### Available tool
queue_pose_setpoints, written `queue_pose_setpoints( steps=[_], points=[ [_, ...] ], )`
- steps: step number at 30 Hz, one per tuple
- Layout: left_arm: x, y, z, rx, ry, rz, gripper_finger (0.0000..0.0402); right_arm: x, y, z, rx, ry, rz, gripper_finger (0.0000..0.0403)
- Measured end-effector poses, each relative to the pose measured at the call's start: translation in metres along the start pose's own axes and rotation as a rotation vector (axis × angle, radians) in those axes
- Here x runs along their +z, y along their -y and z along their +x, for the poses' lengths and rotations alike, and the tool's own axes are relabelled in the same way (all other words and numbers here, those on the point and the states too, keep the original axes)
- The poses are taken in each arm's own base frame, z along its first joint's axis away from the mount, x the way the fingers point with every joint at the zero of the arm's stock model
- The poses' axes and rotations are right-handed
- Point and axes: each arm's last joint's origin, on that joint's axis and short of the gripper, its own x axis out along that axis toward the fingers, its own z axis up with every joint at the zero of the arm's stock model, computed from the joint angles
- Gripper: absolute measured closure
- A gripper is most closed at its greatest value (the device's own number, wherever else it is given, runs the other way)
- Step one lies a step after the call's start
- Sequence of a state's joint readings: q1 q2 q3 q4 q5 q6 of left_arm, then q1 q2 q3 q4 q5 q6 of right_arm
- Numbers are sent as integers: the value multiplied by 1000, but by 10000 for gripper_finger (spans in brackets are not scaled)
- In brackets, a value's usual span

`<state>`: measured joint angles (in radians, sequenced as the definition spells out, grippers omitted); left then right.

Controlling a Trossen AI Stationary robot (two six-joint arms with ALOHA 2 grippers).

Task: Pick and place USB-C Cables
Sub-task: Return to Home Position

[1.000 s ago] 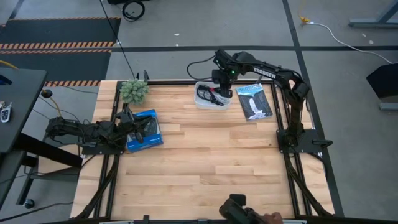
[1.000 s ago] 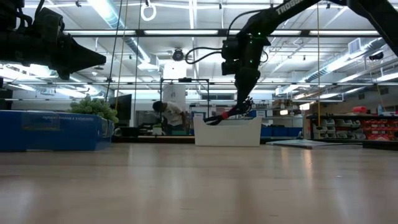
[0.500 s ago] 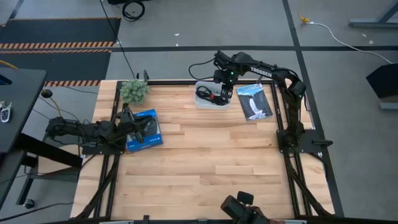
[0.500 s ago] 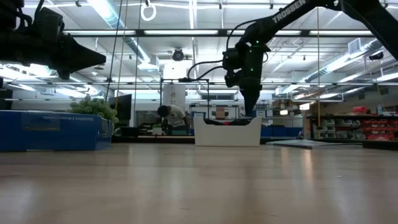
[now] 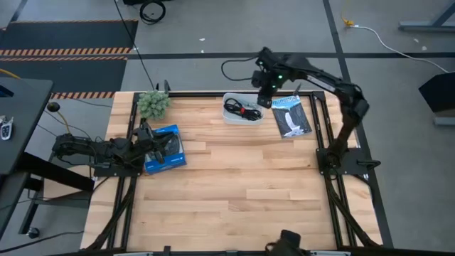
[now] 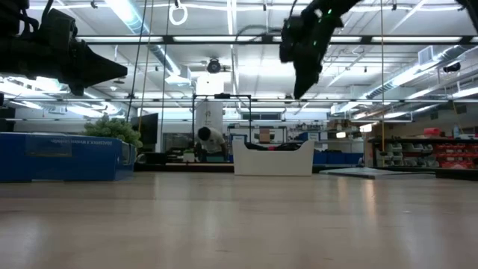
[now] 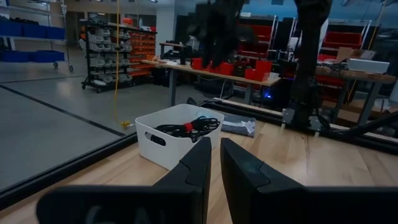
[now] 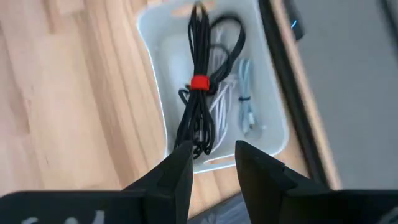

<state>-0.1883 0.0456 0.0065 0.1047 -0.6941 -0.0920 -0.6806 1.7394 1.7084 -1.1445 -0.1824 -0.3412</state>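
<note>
A white bin [image 5: 242, 109] stands near the table's far edge; it also shows in the low view [image 6: 272, 157]. Inside it lies a coiled black cable with a red tie [image 8: 199, 83], beside a white cable [image 8: 219, 107] and a light blue one [image 8: 245, 93]. A further black loop [image 8: 233, 31] shows next to them. My right gripper [image 8: 211, 155] hangs open above the bin's far right side [image 5: 264, 84], high over it in the low view [image 6: 300, 90], holding nothing. My left gripper [image 7: 215, 149] rests shut at the table's left side [image 5: 151, 137].
A blue box [image 5: 165, 149] sits by my left gripper, with a green plant [image 5: 153, 103] behind it. A dark printed packet [image 5: 290, 116] lies right of the bin. Bare wood [image 5: 242, 185] fills the middle and near part. A person [image 6: 205, 138] is far off in the room.
My right gripper dipped into the bin with the red-tied black cable hanging from it, then rose well clear and drew back toward the far edge. The cable stayed behind and now lies in the bin.
</note>
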Motion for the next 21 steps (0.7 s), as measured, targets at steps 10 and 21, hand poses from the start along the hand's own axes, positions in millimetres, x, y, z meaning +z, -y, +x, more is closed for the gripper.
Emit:
queue_pose_setpoints(
  steps=[10, 21],
  points=[
    [0, 0, 0, 0, 0, -1, 358, -23, -39, -93, -53, 281, -110, 280],
    [0, 0, 0, 0, 0, 0, 358, -87, -82, -111, 74, 708, -89, 280]
  ],
)
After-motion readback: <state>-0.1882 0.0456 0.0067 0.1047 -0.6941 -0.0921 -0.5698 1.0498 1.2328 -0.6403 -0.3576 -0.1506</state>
